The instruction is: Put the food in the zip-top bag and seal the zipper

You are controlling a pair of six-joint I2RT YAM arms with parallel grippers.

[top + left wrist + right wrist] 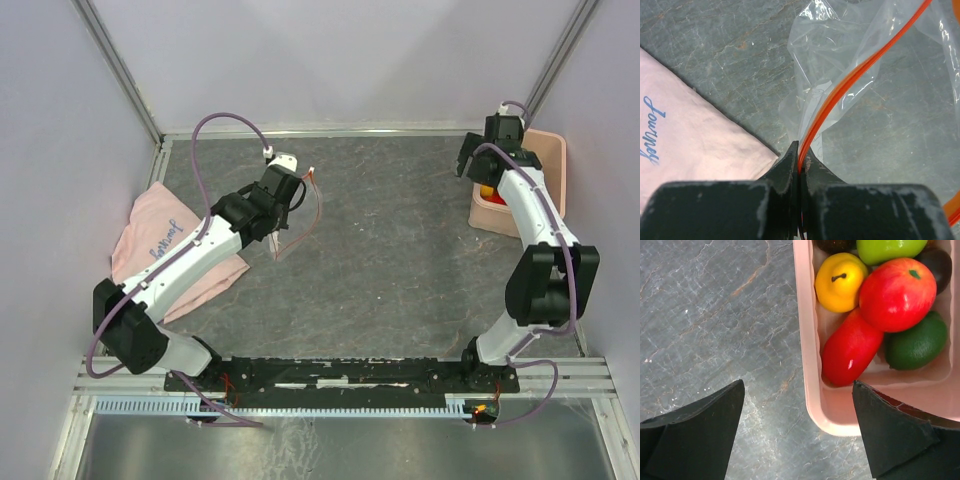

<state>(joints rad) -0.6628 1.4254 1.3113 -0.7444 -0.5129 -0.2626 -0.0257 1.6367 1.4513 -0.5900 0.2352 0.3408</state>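
My left gripper (800, 150) is shut on the red-orange zipper (860, 70) of the clear zip-top bag (880, 115) and holds the bag up off the table; bag and gripper show at centre left in the top view (300, 215). The food lies in the pink bin (807, 340): a long red piece (852, 347), a round red one (897, 292), a yellow one (840, 282), green ones (917, 342) and dark ones. My right gripper (797, 410) is open and empty, above the bin's near left corner, one finger over the table and one over the bin.
A pink cloth (165, 245) with blue writing lies on the table at the left, also in the left wrist view (685, 140). The pink bin (550, 160) stands at the back right corner against the wall. Grey walls enclose the table.
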